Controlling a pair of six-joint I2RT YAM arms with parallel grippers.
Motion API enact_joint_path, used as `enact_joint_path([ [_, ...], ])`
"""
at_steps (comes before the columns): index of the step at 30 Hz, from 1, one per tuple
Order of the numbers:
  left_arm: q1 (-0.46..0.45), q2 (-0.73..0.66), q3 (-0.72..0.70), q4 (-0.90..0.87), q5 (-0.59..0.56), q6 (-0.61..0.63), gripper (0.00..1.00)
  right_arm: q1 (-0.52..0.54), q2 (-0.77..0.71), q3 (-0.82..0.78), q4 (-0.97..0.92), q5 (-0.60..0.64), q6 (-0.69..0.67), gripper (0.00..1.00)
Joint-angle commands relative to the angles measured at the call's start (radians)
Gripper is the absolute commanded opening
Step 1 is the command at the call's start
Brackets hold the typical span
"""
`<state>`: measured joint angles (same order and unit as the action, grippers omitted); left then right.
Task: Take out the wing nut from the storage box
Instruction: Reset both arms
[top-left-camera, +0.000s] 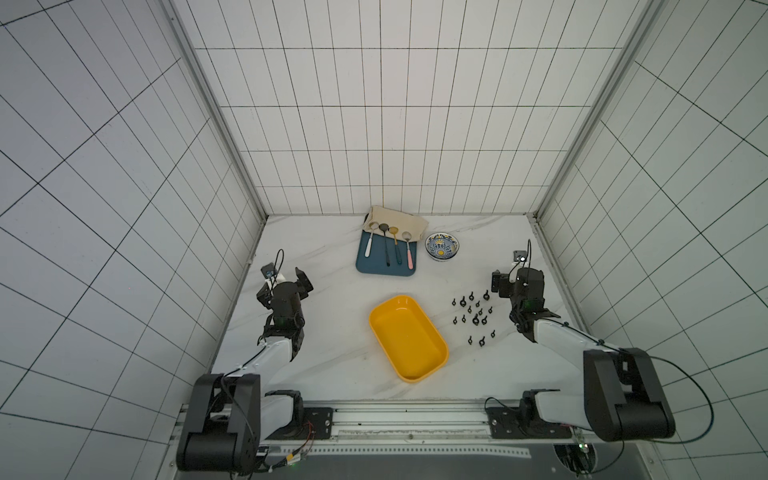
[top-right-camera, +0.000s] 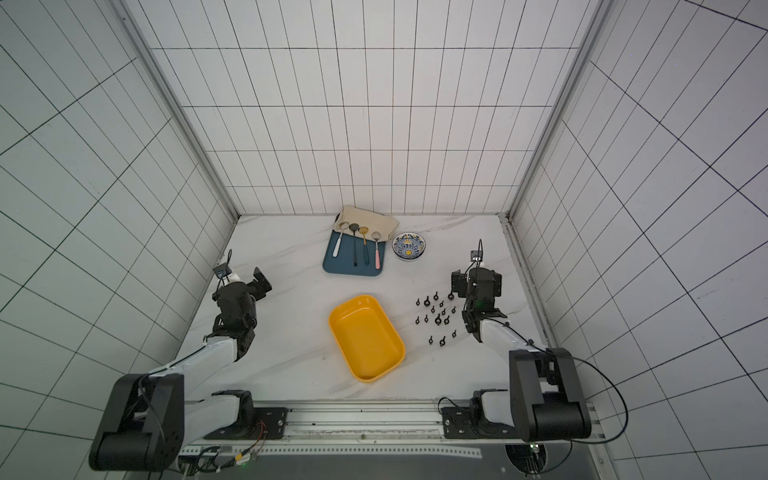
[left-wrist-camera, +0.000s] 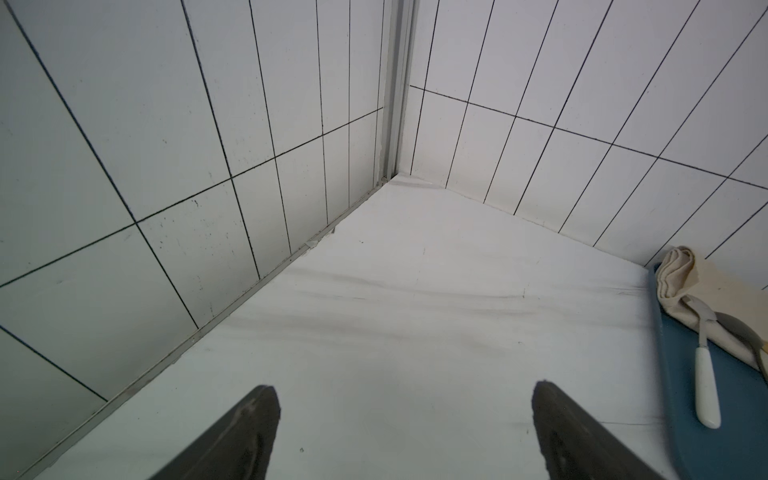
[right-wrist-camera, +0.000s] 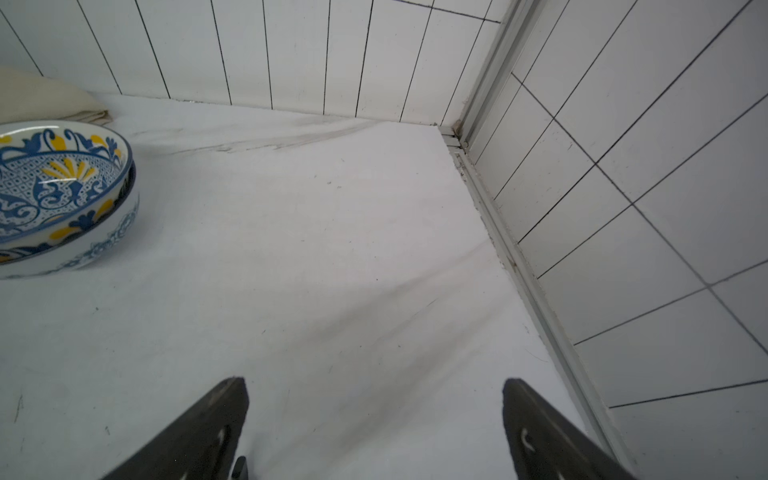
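Yellow storage box (top-left-camera: 409, 338) looks empty, and the wing nuts (top-left-camera: 476, 319) sit on the table (top-left-camera: 332, 332) beside it. Left gripper (left-wrist-camera: 405, 388) and right gripper (right-wrist-camera: 374, 382) are both wide open and empty, so I'd park them clear of the nuts.

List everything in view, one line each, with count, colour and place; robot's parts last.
storage box: one, yellow, mid-table, empty.
wing nuts: about fifteen, black, loose on the table right of the storage box.
tray: one, dark blue, back centre.
spoons: four, handles white, black, teal, pink; on the tray, heads on the cloth.
cloth: one, beige, over the tray's far end.
bowls: two, stacked, top one blue-white-yellow pattern, right of the tray.
table: one, white marbled.
left gripper: one, black, open, empty, left side.
right gripper: one, black, open, empty, beside the wing nuts.
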<state>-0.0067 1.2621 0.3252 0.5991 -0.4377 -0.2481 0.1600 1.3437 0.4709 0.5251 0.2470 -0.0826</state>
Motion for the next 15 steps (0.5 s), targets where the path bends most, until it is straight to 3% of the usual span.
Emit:
enact_joint_path([
  [1,-0.001,0.145,-0.032,0.31,-0.033,0.031,0.98,-0.016,0.028,-0.064,0.206,-0.045,-0.025,0.99],
  [3,0.0,0.248,-0.024,0.438,0.015,0.077,0.98,-0.028,0.064,-0.088,0.273,-0.041,-0.011,0.99],
  [6,-0.006,0.335,0.058,0.363,0.081,0.112,0.98,-0.064,0.138,-0.159,0.473,-0.024,0.04,0.99],
  [9,-0.005,0.321,0.086,0.28,0.082,0.102,0.98,-0.099,0.205,-0.197,0.618,-0.037,0.073,0.99],
  [12,-0.005,0.296,0.107,0.2,0.084,0.09,0.98,-0.101,0.173,-0.135,0.428,-0.076,0.068,0.99],
  [15,-0.007,0.298,0.104,0.21,0.083,0.095,0.98,-0.106,0.195,-0.105,0.414,-0.062,0.077,0.99],
])
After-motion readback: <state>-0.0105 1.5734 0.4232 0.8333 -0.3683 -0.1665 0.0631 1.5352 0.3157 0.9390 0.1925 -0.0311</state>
